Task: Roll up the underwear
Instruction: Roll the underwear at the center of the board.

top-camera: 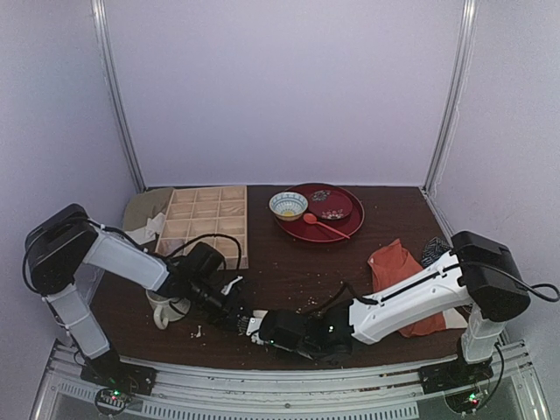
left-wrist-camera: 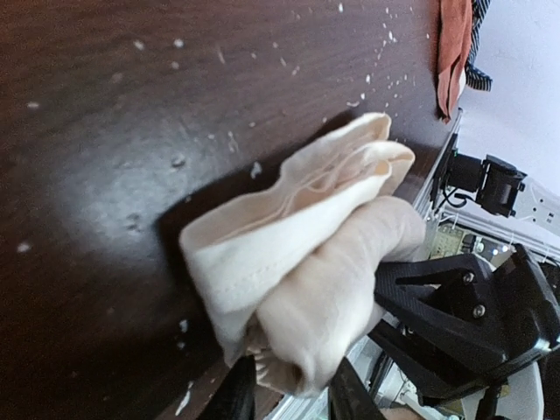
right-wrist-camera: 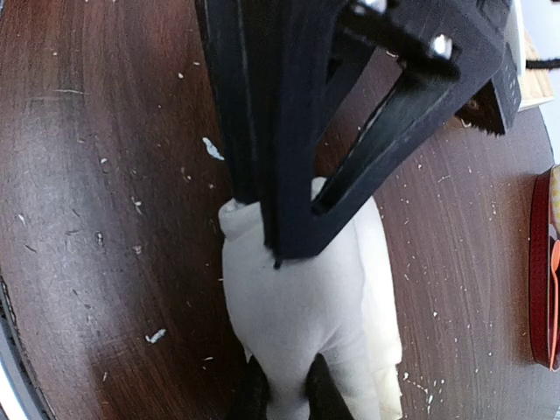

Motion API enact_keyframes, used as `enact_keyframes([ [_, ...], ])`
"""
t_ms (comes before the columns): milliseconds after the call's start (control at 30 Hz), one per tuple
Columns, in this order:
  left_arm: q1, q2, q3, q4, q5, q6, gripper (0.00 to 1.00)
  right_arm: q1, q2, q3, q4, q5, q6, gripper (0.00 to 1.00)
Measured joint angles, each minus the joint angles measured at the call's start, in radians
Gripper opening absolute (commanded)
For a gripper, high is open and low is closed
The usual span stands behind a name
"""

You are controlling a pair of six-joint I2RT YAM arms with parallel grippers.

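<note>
The underwear (left-wrist-camera: pixel 306 254) lies bunched into a thick cream roll on the dark table (top-camera: pixel 289 267), near its front edge and between the two arms, with pale crumbs scattered on the wood around it; the left tool (left-wrist-camera: pixel 290 395) stands partly open, one finger on either side of an end of the roll with cloth in the gap, and whether it presses the fabric cannot be told; the right tool (right-wrist-camera: pixel 284 395) is closed tight on the opposite end, its two fingers pinching a narrow neck of cloth; in the right wrist view the black frame of the left tool comes down over the far end of the roll; from above only a small white patch of the garment shows where the two tools meet; a white mug (top-camera: pixel 164 308) stands close to the left forearm; behind it lies a wooden divided tray (top-camera: pixel 206 223); a red plate (top-camera: pixel 354 219) farther back holds a bowl (top-camera: pixel 288 205) and an orange spoon (top-camera: pixel 322 226); an orange-red garment (top-camera: pixel 395 267) lies on the right, partly under the right arm, a dark striped cloth (top-camera: pixel 430 252) just beside it.
</note>
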Motion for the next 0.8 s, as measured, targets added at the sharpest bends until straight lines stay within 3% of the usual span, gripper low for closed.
enact_keyframes([
  [400,0.097,-0.187,-0.018,-0.169,-0.106,0.01,0.41,-0.089,-0.012,0.043,-0.053,-0.188,0.084,0.0],
  [800,0.097,-0.299,-0.068,-0.212,-0.156,-0.015,0.41,-0.277,0.01,0.138,-0.144,-0.563,0.206,0.0],
])
